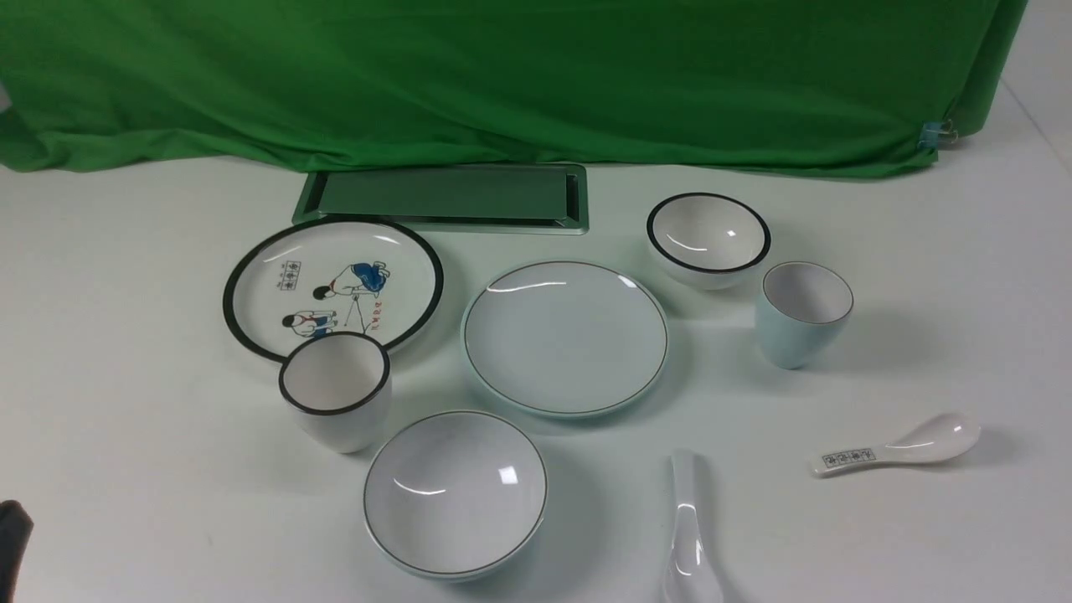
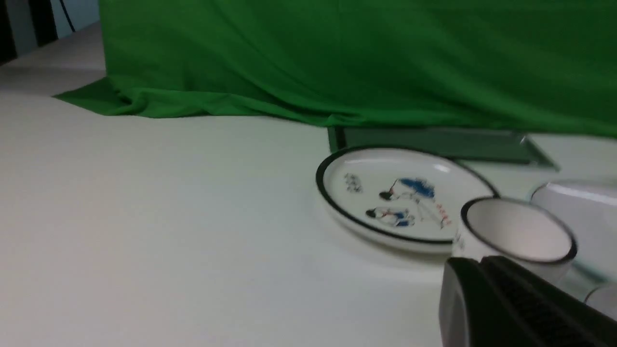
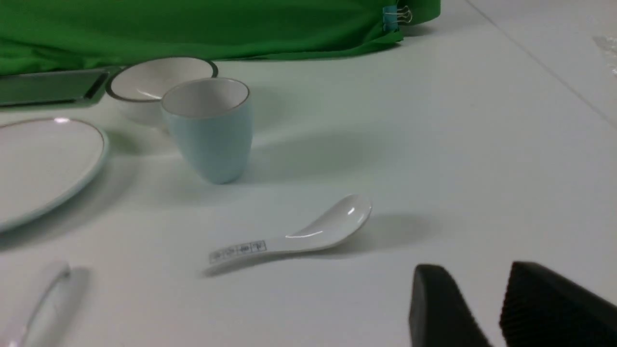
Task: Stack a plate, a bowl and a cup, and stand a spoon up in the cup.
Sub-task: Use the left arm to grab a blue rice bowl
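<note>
In the front view the pale plate (image 1: 565, 337) lies mid-table, with the wide pale bowl (image 1: 455, 494) in front of it to the left. The pale blue cup (image 1: 802, 314) stands upright to the plate's right. The plain white spoon (image 1: 688, 536) lies at the front edge. My left gripper (image 2: 475, 260) is shut and empty, above the table's front left, near the black-rimmed cup. My right gripper (image 3: 475, 270) is open with nothing between its fingers, hovering short of the patterned spoon (image 3: 294, 233), with the cup (image 3: 209, 127) farther off.
A cartoon plate (image 1: 332, 287) and a black-rimmed cup (image 1: 337, 389) sit at the left. A small black-rimmed bowl (image 1: 708, 239) is behind the pale cup. The patterned spoon (image 1: 900, 446) lies at the right. A metal tray (image 1: 444, 198) and a green cloth (image 1: 502, 75) close the back.
</note>
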Robot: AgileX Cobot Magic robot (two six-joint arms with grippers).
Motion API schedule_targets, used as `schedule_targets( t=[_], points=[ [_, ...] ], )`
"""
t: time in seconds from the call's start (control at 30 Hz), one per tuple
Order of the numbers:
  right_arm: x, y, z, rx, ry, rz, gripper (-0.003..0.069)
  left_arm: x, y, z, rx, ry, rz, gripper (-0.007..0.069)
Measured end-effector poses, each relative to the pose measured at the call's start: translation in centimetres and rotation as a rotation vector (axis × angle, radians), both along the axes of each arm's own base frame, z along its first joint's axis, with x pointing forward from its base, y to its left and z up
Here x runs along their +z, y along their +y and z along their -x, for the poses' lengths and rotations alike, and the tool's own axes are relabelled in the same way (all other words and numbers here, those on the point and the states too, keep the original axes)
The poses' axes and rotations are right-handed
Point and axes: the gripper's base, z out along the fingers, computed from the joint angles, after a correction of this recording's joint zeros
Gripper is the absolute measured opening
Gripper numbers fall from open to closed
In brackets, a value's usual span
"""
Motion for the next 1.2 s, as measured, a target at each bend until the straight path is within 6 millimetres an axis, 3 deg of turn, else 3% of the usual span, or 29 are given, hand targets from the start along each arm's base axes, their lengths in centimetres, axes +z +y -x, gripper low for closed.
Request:
schedule_targets(
  t=[0.03,0.13,0.17,0.2,0.3,0.37,0.7,0.77,0.83,0.9,0.93,0.97,1.0,1.2],
  points=[
    [0.0,0.0,0.0,-0.009,-0.002,-0.04,0.0242,0.1,0.0,0.0,0.0,-0.014,0.062,-0.0029],
    [0.0,0.1,0.0,-0.071,-0.011,-0.372,0.0242,0.6,0.0,0.0,-0.001,-0.079,0.521,-0.0029],
    [0.0,0.1,0.0,-0.071,-0.011,-0.372,0.0242,0.6,0.0,0.0,0.0,-0.082,0.537,-0.0029],
    [0.0,0.2,0.0,-0.117,-0.014,-0.625,0.0242,0.8,0.0,0.0,-0.002,-0.099,0.742,-0.0029],
    [0.0,0.3,0.0,-0.188,-0.018,-0.968,0.0242,0.9,0.1,0.0,-0.001,-0.127,0.912,-0.0029],
    [0.0,0.3,0.0,-0.204,-0.018,-1.035,0.0242,1.0,0.2,0.0,0.0,-0.137,0.933,-0.0029],
    [0.3,0.3,-0.1,-0.144,-0.051,-0.832,0.0242,1.0,0.2,0.0,-0.003,-0.139,1.018,-0.0029],
    [0.8,0.3,-0.1,-0.096,-0.094,-0.746,0.0232,1.7,0.0,0.1,-0.018,-0.131,0.956,-0.0029],
    [1.5,0.5,-0.1,-0.041,-0.124,-0.643,0.0195,3.8,-0.3,0.6,-0.053,-0.14,0.827,-0.0029],
    [3.1,0.6,-0.2,0.011,-0.139,-0.541,0.0124,6.1,-0.5,0.9,-0.071,-0.122,0.695,-0.0029],
    [3.1,0.7,-0.2,0.015,-0.134,-0.531,0.0124,6.2,-0.5,0.8,-0.068,-0.109,0.674,-0.0029],
    [4.9,0.8,-0.4,0.061,-0.14,-0.438,0.0052,7.9,-0.7,0.5,-0.066,-0.036,0.568,-0.0029],
    [5.7,1.0,-0.8,0.08,-0.129,-0.388,0.0034,8.5,-0.7,-0.1,-0.057,0.015,0.523,-0.0029],
    [12.2,2.4,-4.5,0.236,0.009,-0.013,0.0012,11.9,-1.1,-4.7,-0.14,0.464,0.081,-0.0029]
  ],
)
